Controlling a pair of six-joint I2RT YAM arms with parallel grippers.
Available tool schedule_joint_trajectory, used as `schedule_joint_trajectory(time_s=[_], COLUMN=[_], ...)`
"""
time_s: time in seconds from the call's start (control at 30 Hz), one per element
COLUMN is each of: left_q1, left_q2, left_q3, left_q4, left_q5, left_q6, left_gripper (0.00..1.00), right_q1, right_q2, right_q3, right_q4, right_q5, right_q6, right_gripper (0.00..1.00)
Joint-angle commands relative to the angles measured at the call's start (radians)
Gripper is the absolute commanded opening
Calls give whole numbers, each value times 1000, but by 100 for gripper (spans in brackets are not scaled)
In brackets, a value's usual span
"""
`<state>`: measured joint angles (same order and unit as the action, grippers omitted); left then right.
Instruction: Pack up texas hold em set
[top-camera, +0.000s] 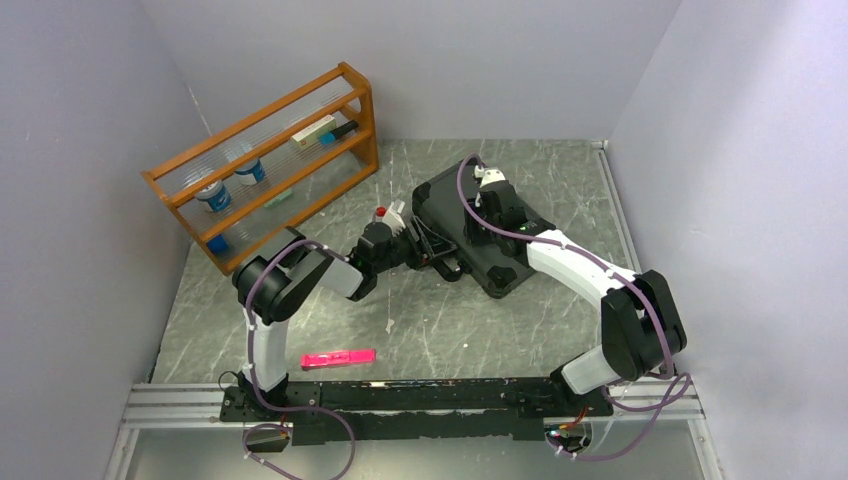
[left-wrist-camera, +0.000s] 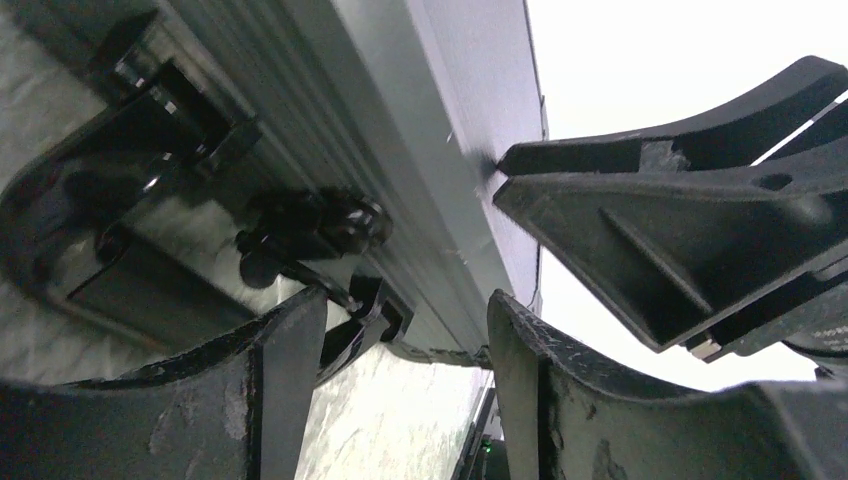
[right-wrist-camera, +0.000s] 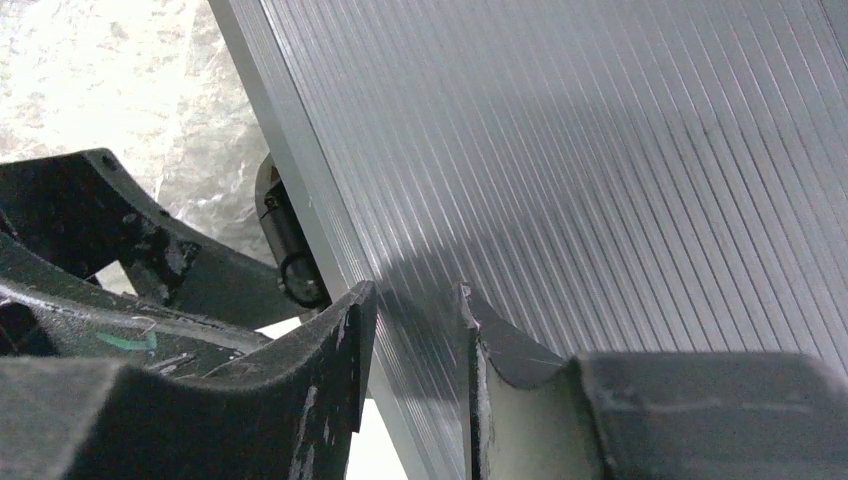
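Closest to the bases, the pink marker (top-camera: 338, 357) just lies on the table (top-camera: 470, 330), well apart from the action. It isn't part of the set, so leaving it there makes sense.

The case (top-camera: 437, 200) sits mid-table, lid down. No chips or cards show anywhere, so I'd guess they're already inside and only the latching is left.

The left arm is stretched low and forward. The left claw (left-wrist-camera: 405, 305) is wide open right at the case's front edge, with the latch (left-wrist-camera: 315, 225) just beyond its fingertips. That looks like a lineup for snapping it.

The right arm arcs over from the side, and the right claw (right-wrist-camera: 413, 292) is narrow, tips on the ribbed lid at its rim. It's probably pinning the lid down, though I can't tell whether it's actually pinching anything.

The wooden rack (top-camera: 265, 160) stands at the back left.
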<state>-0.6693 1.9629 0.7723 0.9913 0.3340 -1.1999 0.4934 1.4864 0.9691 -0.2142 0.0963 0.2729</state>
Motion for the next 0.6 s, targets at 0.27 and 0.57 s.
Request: schedule_joint_trajectory(time_s=[0.27,0.57], left_q1=[-8,-12], left_q2=[14,-11], left_q3=[130,148], left_q4=[-37,-122], left_q5=[28,8], left_q6=[54,89], left_gripper=[54,37], right_q1=[-1,-4], right_q2=[47,40], right_q3=[-78,-90], right_q4=[-236,-233], right_q5=[-20,-6], right_q6=[13,17], right_gripper=[38,37])
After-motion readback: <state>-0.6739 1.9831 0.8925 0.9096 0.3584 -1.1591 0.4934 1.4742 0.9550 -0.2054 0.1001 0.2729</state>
